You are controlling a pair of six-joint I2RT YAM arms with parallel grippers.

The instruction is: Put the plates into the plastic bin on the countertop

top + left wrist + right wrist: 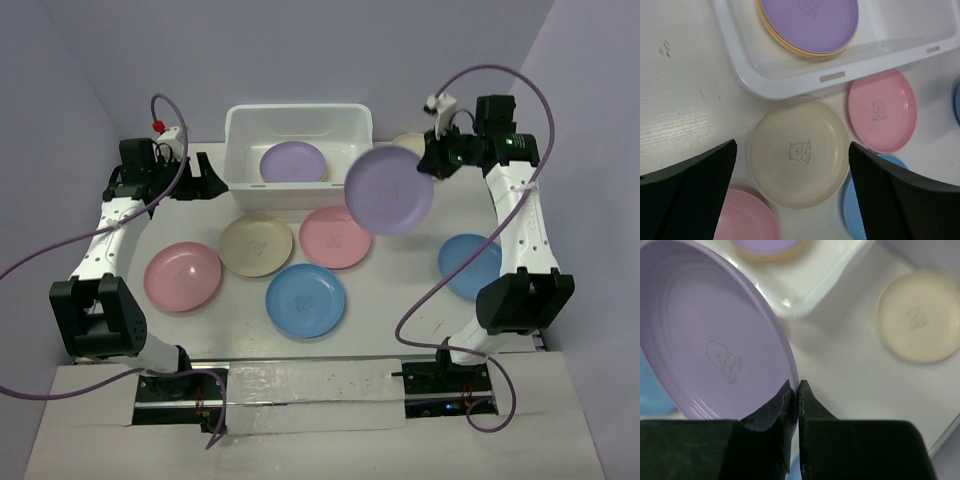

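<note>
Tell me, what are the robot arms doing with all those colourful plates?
They are putting plates into the white bin. The right gripper pinches a lilac plate by its rim, up in the air next to the bin. Another lilac plate already lies inside, on a yellow plate. The left gripper is open, holding nothing. Pink plates, blue plates and two cream plates are left on the table.

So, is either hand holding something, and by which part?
The right hand pinches a lilac plate by its rim; the left hand is open, empty.
</note>
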